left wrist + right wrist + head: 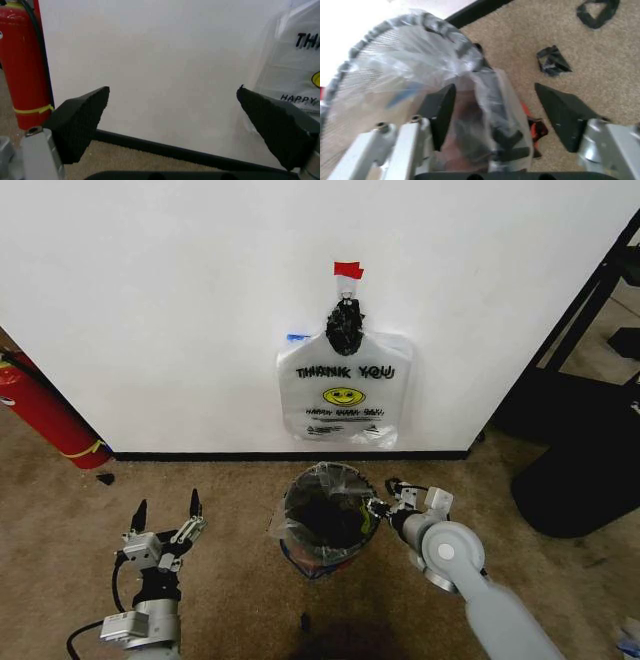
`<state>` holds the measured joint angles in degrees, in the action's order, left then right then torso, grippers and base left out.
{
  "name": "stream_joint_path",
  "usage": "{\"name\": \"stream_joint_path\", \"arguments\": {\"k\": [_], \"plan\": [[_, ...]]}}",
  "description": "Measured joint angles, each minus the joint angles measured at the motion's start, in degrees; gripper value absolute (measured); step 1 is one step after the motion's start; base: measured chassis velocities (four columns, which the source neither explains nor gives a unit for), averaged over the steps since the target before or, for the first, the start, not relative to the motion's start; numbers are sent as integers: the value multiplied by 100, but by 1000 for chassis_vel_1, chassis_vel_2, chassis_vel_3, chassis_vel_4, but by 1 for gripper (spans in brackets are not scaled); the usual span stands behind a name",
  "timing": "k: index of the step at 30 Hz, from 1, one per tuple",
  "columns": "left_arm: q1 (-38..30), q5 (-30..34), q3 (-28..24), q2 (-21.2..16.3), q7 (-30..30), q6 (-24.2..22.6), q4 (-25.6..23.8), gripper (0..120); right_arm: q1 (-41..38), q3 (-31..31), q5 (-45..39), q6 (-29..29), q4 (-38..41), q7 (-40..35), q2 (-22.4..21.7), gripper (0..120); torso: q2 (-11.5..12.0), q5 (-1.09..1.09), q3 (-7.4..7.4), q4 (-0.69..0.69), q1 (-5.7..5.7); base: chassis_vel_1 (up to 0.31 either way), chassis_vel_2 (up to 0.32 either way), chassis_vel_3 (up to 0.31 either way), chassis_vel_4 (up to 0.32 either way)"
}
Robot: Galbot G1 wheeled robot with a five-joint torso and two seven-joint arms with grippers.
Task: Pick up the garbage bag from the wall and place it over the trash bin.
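Observation:
The trash bin [292, 505], small, round and black, stands on the carpet just before the wall. The garbage bag [298, 552], thin clear plastic with blue patches, is stretched over its rim and hangs down its outside. My right gripper [383, 498] is at the bin's right rim, open. In the right wrist view a crinkled fold of the garbage bag [410, 63] lies between the spread fingers of the right gripper [495, 86]; the bin's red base [537, 129] peeks out below. My left gripper [167, 510] stands open on the left, high over the carpet, facing the wall with nothing between its fingers [80, 120].
A like bag [345, 395] with "THANK YOU" print and a smiley hangs on the wall under red tape [348, 270]. A red fire extinguisher [45, 415] leans at the far left. Black furniture [580, 470] stands to the right. Black scraps [552, 60] lie on the carpet.

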<state>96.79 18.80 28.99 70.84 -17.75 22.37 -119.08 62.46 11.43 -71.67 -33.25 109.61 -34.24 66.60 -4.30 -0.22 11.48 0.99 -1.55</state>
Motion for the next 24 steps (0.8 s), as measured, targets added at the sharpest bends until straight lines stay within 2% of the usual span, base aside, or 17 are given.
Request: {"name": "stream_joint_path", "arguments": {"k": [1,7,8,11,14,16,24], "plan": [[0,0,0,0,0,0,0,100,0,0,0,0,0,0,0,64,0,0,0,0,0,0,0,0,0],[17,-16,29,-1,-3,-42,-70,100,201,228,-29,-34,285,218,-32,90,0,1,0,0,0,0,0,0,0],[17,-16,29,-1,-3,-42,-70,100,201,228,-29,-34,285,218,-32,90,0,1,0,0,0,0,0,0,0],[23,-45,59,17,-6,-56,-104,100,471,424,504,155,557,516,-55,98,0,0,0,0,0,0,0,0,0],[25,-47,73,36,13,-129,-170,100,799,625,1014,446,873,754,-49,100,0,1,0,0,0,0,0,0,0],[27,-46,75,39,25,-146,-188,100,845,657,1074,488,919,771,-43,100,0,0,0,0,0,0,0,0,0],[11,-134,-114,53,88,-362,-484,100,1925,1456,2128,1024,1965,1151,220,100,0,0,-1,1,0,0,0,0,0]]}}
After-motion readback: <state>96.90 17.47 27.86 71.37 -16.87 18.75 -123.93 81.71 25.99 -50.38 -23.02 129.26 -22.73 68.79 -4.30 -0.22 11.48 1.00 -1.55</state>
